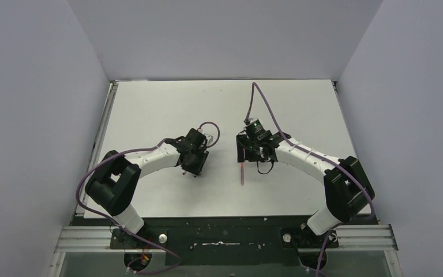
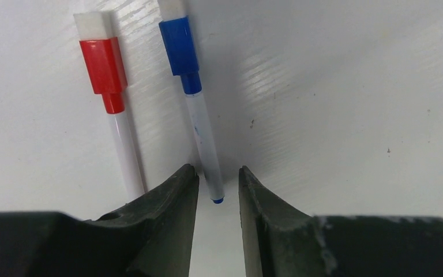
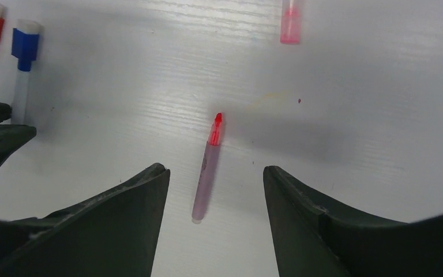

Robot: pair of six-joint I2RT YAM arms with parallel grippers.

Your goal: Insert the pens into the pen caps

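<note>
Hanging close over the white table (image 2: 352, 115), the left gripper (image 2: 216, 168) has its dark jaws parted by a narrow gap. The back end of a thin white-barrelled pen with a blue end plug (image 2: 203, 144) lies on the table in that gap, close to one finger and clear of the other, so nothing is clamped. That pen wears a stubby blue plastic cap (image 2: 179, 45) on its far end. Just beside it lies a second white-barrelled pen (image 2: 126, 150) wearing a stubby red plastic cap (image 2: 102, 64). The right gripper (image 3: 215, 168) stands wide open and empty over a thin pinkish-red pen (image 3: 205, 179), which lies uncapped on the table between the fingers, touching neither, its red tip pointing away. A small pale pink plastic cap (image 3: 289, 30) lies well apart beyond that tip, off to one side.
</note>
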